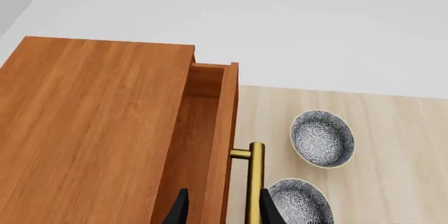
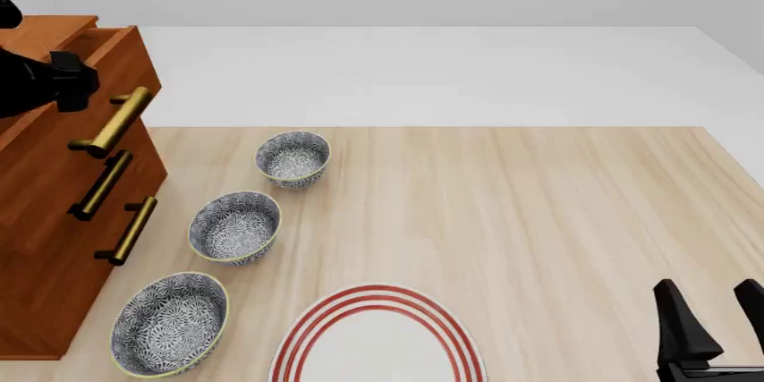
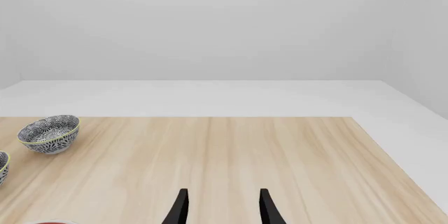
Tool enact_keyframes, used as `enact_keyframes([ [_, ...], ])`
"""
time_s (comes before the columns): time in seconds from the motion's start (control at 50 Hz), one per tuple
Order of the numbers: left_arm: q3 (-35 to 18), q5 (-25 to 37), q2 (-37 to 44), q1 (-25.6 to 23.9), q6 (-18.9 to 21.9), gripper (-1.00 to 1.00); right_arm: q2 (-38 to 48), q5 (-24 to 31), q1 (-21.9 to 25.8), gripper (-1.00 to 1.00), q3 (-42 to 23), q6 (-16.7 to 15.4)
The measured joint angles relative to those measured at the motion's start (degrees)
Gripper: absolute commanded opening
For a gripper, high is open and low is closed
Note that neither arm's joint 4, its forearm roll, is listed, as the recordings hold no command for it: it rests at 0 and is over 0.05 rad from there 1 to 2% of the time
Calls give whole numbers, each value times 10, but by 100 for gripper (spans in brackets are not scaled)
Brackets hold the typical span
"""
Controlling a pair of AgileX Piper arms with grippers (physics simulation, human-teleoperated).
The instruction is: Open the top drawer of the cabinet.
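- Top drawer [image 2: 106, 64] of the cabinet [image 2: 48, 248] sits at ten o'clock in the front view, pulled part-way out; its brass handle [image 2: 116, 121] juts past the two lower handles.
- Table [image 2: 538, 212] lies bare from centre to its three o'clock edge, giving wide room.
- Striped plate [image 2: 376, 342] sits at six o'clock, cut by the frame edge.
- Three patterned bowls [image 2: 235, 225] run in a line just beside the cabinet's front.
- Left gripper [image 1: 220, 211] straddles the drawer front and handle with fingers spread, shown in the front and left wrist views; whether it grips, I cannot tell.
- Right gripper [image 2: 714, 324] hangs parted and empty at five o'clock.
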Motion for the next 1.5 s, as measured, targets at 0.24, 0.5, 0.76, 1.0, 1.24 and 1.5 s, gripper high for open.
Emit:
enact_keyframes([
  [0.24, 6, -6, 7, -2, 4, 100, 0, 0, 0, 100, 0, 0],
  [0.5, 8, -13, 21, 0, 4, 100, 0, 0, 0, 100, 0, 0],
  [0.76, 17, -22, 31, 1, 3, 100, 0, 0, 0, 100, 0, 0],
  [1.0, 25, -31, 40, 2, 4, 100, 0, 0, 0, 100, 0, 0],
  [1.24, 32, -44, 41, 0, 1, 100, 0, 0, 0, 100, 0, 0],
  [1.5, 40, -58, 36, -15, -9, 100, 0, 0, 0, 100, 0, 0],
])
